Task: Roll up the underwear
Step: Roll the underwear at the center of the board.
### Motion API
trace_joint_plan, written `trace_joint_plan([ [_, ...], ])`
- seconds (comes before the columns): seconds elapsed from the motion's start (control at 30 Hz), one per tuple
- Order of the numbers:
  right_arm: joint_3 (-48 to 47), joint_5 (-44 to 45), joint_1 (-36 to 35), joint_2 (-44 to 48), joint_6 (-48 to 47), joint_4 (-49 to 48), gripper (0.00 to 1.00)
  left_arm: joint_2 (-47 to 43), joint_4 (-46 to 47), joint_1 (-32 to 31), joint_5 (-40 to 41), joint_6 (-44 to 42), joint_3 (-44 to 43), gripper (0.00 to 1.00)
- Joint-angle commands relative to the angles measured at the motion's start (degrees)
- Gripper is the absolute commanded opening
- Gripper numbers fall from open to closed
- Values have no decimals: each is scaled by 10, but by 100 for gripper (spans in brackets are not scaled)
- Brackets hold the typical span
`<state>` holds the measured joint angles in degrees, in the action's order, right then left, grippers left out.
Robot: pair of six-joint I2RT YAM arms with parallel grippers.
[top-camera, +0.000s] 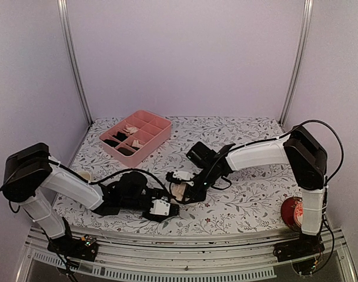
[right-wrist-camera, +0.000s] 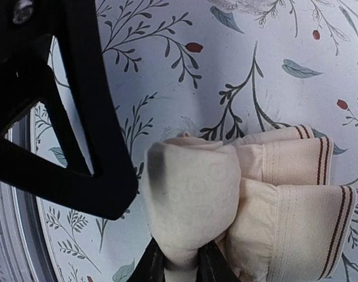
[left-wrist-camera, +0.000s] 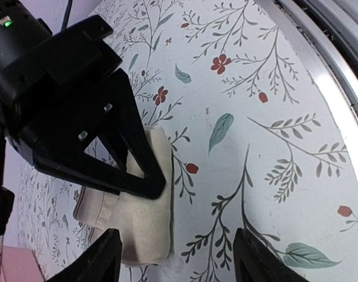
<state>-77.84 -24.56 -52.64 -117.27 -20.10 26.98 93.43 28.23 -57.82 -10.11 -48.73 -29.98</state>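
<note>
The underwear [right-wrist-camera: 193,200] is a pale cream garment, part-rolled into a fat, soft bundle. It lies on the floral tabletop [top-camera: 249,200], nearer the arm bases than the pink compartment tray [top-camera: 158,140] and a little to the tray's right. A striped waistband [right-wrist-camera: 311,176], cream with thin dark red lines, sticks out loose at one end of the roll.

The right jaws are pinching the rolled end: in the right wrist view both tips bite into the fold, and the cloth bulges out past them. The left jaws stand spread with part of the bundle between them. They sit low over the tabletop at the edge of the bundle, on the side away from the tray.

The garment looks light, thin and limp. It should not break or slip in a grip, but it will likely sag and spring open once released, and a pinch on a single layer would only peel that layer off. The safer hold is probably across the thick rolled part, taking all the layers together. The waistband looks firmer than the rest, so it is better left free for wrapping round the roll than used as a handle.
</note>
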Motion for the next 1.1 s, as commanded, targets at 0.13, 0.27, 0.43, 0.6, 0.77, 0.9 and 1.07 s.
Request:
trace_joint_plan([
  [0.13, 15, -40, 6, -44, 4, 38, 17, 60, 90, -34, 135, -30, 3, 67],
  [0.27, 18, -38, 5, -46, 3, 38, 17, 89, 106, -44, 163, -47, 1, 67],
  [0.43, 19, -35, 6, -44, 2, 37, 17, 120, 102, -46, 193, -51, -15, 56],
  [0.6, 23, -23, 6, -42, 4, 37, 17, 137, 89, -46, 207, -52, -27, 32],
  [0.77, 32, 8, 7, -20, 11, 25, 18, 131, 31, -45, 176, -35, -46, 5],
  [0.9, 69, 61, 7, 43, 22, -17, 40, 123, -67, -40, 129, -10, -77, 0],
  [1.07, 123, 147, 5, 150, 43, -63, 59, 124, -195, -16, 55, 26, -136, 0],
])
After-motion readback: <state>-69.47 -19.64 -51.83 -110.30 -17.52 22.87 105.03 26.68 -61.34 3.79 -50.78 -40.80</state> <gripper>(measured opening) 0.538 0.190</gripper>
